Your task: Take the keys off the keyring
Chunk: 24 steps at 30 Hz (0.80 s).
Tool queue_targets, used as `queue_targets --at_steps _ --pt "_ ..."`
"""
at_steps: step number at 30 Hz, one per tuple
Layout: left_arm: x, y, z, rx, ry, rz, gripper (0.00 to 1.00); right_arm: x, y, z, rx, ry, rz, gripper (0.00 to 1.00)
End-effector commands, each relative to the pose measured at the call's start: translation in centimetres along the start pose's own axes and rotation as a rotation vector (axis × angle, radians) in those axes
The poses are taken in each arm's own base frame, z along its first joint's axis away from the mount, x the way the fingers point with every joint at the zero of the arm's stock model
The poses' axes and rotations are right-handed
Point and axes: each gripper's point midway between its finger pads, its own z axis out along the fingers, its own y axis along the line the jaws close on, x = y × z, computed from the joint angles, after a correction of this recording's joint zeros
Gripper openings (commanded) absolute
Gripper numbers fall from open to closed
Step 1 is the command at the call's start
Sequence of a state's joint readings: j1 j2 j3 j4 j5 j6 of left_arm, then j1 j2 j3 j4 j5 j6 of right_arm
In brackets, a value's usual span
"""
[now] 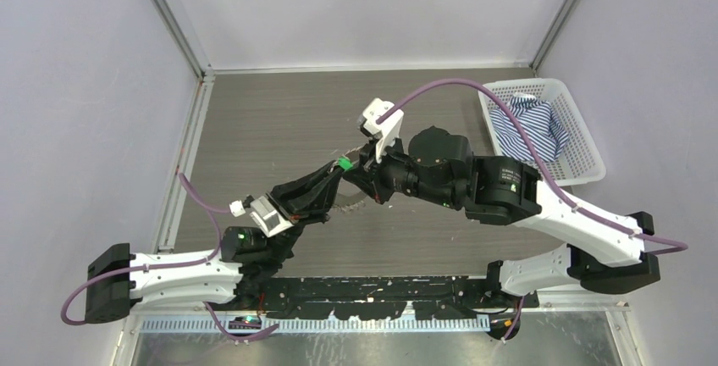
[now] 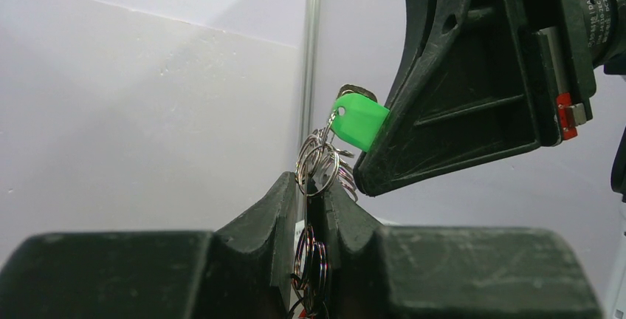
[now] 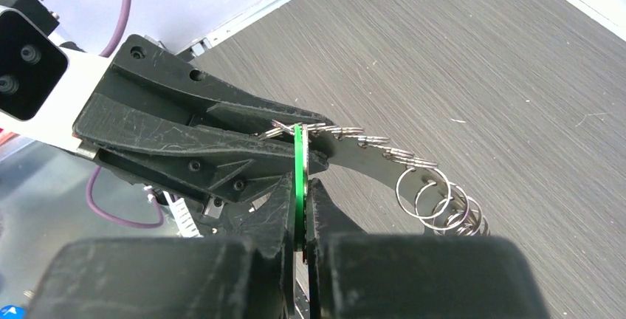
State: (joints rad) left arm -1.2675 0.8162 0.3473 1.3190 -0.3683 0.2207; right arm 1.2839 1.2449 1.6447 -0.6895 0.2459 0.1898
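Note:
Both grippers meet in mid-air above the table's middle. My left gripper (image 1: 332, 174) is shut on a bunch of thin silvery keyrings (image 2: 318, 161), which stick up out of its jaws (image 2: 316, 187). My right gripper (image 1: 354, 166) is shut on the green-headed key (image 3: 298, 158), gripped edge-on between its jaws (image 3: 300, 186). The green head (image 2: 359, 120) hangs from the rings right next to the right finger (image 2: 472, 83). A chain of more silvery rings (image 3: 437, 199) dangles below the left gripper (image 3: 199, 138). The fan of silvery rings is in view.
A white basket (image 1: 586, 147) holding a striped blue cloth (image 1: 532, 125) stands at the table's far right. The dark wood-grain table (image 1: 279, 120) is walled by pale panels on the left, back and right. The arm bases sit along the near edge.

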Motion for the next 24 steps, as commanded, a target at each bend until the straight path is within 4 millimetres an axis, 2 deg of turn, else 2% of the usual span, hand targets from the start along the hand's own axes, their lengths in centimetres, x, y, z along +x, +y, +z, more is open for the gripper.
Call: queue_targets --at_steps 1,5,12,24 --pt "-2.5 1.3 0.3 -0.047 -0.078 -0.009 0.00 -5.5 -2.2 -2.0 0.109 -0.154 0.035 0.01" --pt "-2.5 1.4 0.4 -0.056 -0.081 -0.008 0.00 -5.0 -2.8 -1.3 0.146 -0.119 0.021 0.01" --pt "-3.1 2.2 0.1 -0.095 -0.099 -0.029 0.00 -4.8 -5.5 -1.6 0.223 -0.130 0.112 0.01" --pt "-4.7 5.2 -0.4 -0.243 -0.138 -0.100 0.00 -4.4 -3.8 -2.1 0.110 -0.143 0.152 0.01"
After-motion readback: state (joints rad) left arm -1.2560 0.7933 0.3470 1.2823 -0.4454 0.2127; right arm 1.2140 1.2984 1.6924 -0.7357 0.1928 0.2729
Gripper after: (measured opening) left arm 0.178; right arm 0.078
